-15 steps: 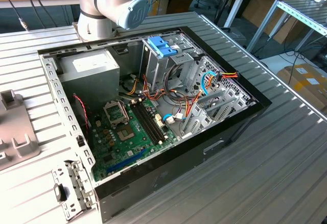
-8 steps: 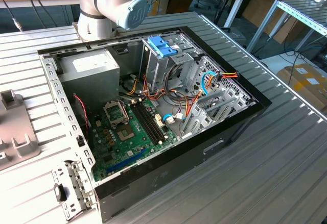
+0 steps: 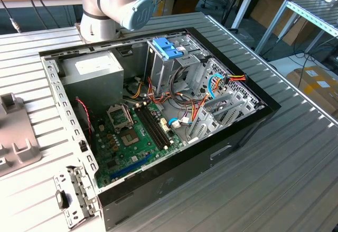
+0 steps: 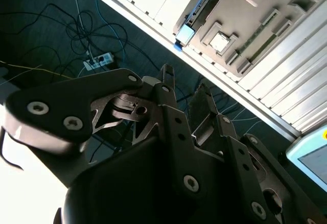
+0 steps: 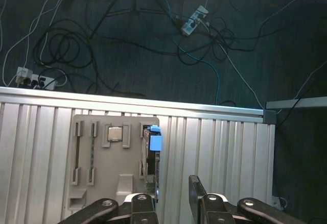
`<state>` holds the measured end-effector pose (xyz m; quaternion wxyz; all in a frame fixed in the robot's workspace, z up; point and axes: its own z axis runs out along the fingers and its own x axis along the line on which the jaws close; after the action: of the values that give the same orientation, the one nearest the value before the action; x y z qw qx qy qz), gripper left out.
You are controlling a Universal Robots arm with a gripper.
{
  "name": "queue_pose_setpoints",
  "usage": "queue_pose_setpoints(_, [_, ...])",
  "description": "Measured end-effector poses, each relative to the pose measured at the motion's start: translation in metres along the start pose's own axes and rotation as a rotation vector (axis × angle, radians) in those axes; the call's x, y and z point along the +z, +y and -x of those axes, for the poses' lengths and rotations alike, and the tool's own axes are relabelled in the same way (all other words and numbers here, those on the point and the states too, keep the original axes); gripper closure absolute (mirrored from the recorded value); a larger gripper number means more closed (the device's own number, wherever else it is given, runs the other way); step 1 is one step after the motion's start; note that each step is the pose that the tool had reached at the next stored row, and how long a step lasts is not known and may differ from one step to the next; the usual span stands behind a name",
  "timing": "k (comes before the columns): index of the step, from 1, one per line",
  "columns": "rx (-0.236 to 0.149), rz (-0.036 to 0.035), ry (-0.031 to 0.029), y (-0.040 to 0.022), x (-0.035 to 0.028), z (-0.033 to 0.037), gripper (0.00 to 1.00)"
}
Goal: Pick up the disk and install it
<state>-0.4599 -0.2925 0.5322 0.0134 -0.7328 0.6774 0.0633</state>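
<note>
The disk (image 5: 152,155) stands on edge in a slot of a grey holder tray (image 5: 97,168) on the slatted table, its light-blue bracket facing up. In the second wrist view the disk (image 4: 200,7) appears as a thin strip with a blue corner along the tray (image 4: 245,25). My gripper (image 5: 168,191) hangs well above the tray, near the disk's side of it, open with nothing between its dark fingers (image 5: 196,193). The second wrist view looks along the gripper (image 4: 185,81) and its linkage. The tray (image 3: 16,137) lies at the exterior view's left edge.
An open computer case (image 3: 253,118) sits mid-table with a motherboard (image 3: 132,137), a grey power supply (image 3: 92,71) and a blue two-tab piece (image 3: 166,47). The arm's base (image 3: 116,5) stands behind it. Beyond the table's edge (image 5: 133,101), cables and power strips (image 5: 191,22) lie on the floor.
</note>
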Motion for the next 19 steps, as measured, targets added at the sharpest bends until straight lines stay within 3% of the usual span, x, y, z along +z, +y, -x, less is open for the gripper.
queue_pose_setpoints(19, [0.0,0.0,0.0,0.0009,-0.0141,0.0016,0.62])
